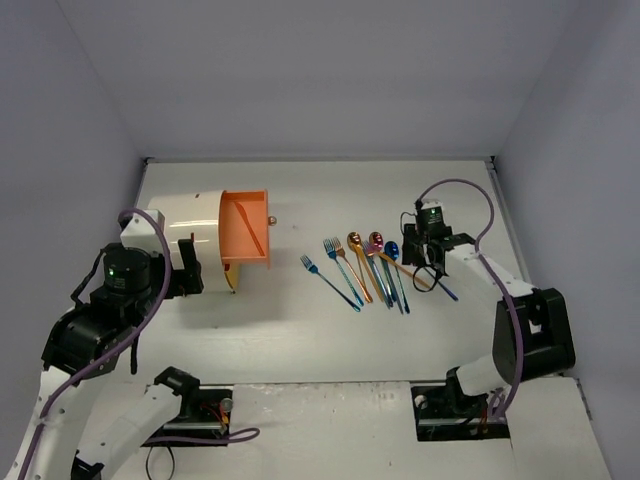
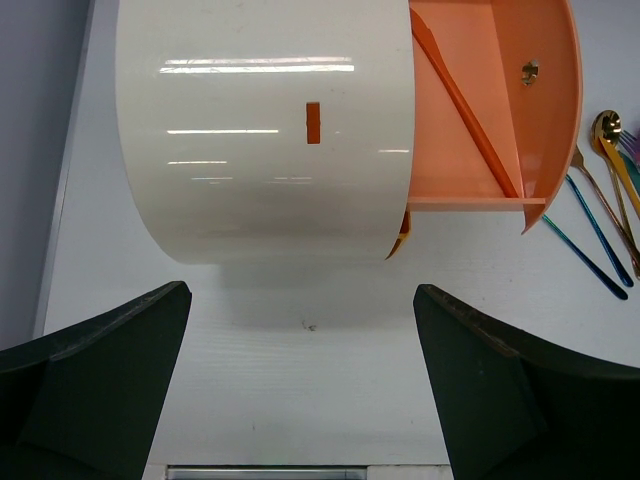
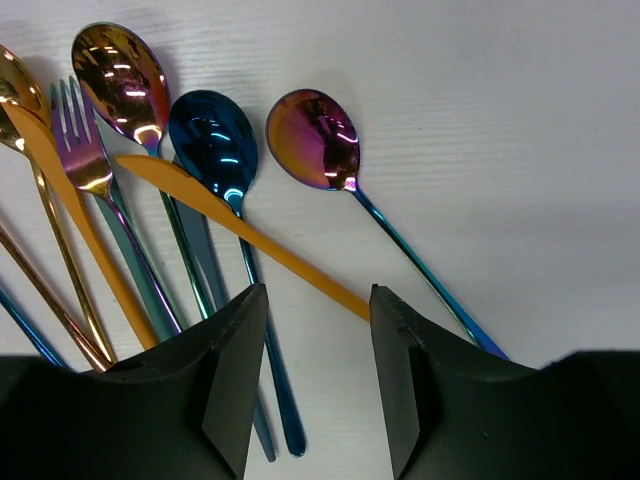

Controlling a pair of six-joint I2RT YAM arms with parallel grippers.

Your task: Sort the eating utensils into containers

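Right gripper (image 3: 318,300) has its jaws apart, straddling the flat orange knife (image 3: 240,232) in the shiny colourful utensil pile (image 1: 365,272), 3 o'clock from the cream drum cabinet (image 2: 260,130). Left gripper (image 2: 302,290) is spread wide too.

We see the left arm (image 1: 90,335) built of white link shells and bulky black joint housings, one of them carrying a small green light (image 1: 113,268). A purple cable (image 1: 60,385) loops along it. The right arm (image 1: 487,270) shows the same white links, with a blocky black housing (image 1: 548,335) and its own purple cable (image 1: 456,181) arching above the wrist. Each arm is bolted to a black base plate (image 1: 465,425). On the left end effector (image 2: 302,292) we find two broad matte-black wedge fingers (image 2: 100,390) with slightly scuffed edges. The right end effector (image 3: 318,295) has black fingers (image 3: 235,380) with flat, angled inner faces.
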